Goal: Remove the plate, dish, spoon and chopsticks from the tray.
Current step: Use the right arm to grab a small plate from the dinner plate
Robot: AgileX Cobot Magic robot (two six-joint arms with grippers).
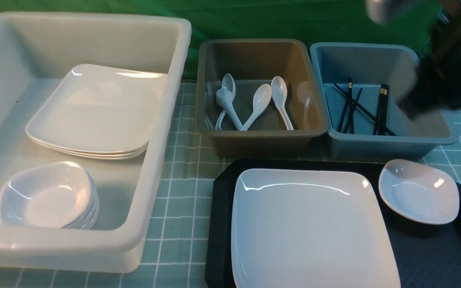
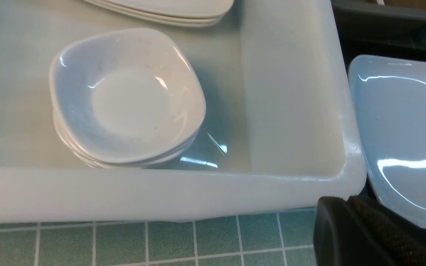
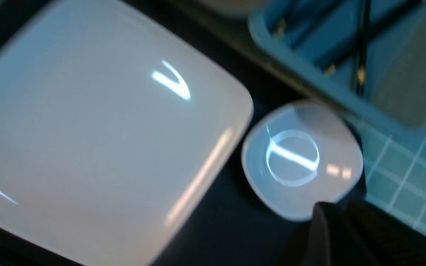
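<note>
**A:** What does the front view give that the wrist cameras miss?

**B:** All three tubs at once. The big white tub point(image 1: 166, 132) on the left holds stacked plates point(image 1: 94, 112) at the back and a stack of small dishes point(image 1: 48, 196) near the front. The black tray point(image 1: 220, 224) sits front right on the green checked cloth point(image 1: 182, 208). The brown tub point(image 1: 262, 134) and the blue tub point(image 1: 390, 140) stand side by side behind it.

**A:** And on the tray?

**B:** The plate point(image 1: 310, 228) fills most of it. The dish point(image 1: 418, 192) sits just beside the plate's far right corner. The right wrist view, though blurred, shows a sliver of tray between them.

**A:** The smaller tubs?

**B:** Several white spoons point(image 1: 254, 106) lie in the brown one. Black chopsticks point(image 1: 350, 106) lie crossed in the blue one, and their gold bands show best from the front.

**A:** The arms?

**B:** The left gripper point(image 2: 364, 232) hangs by the white tub's near side, at the front view's left edge, closed and empty. Only the left wrist view shows the dish stack close up. The right gripper point(image 1: 414, 108) is a dark blur over the blue tub's right side, and its fingers are nearly closed.
</note>
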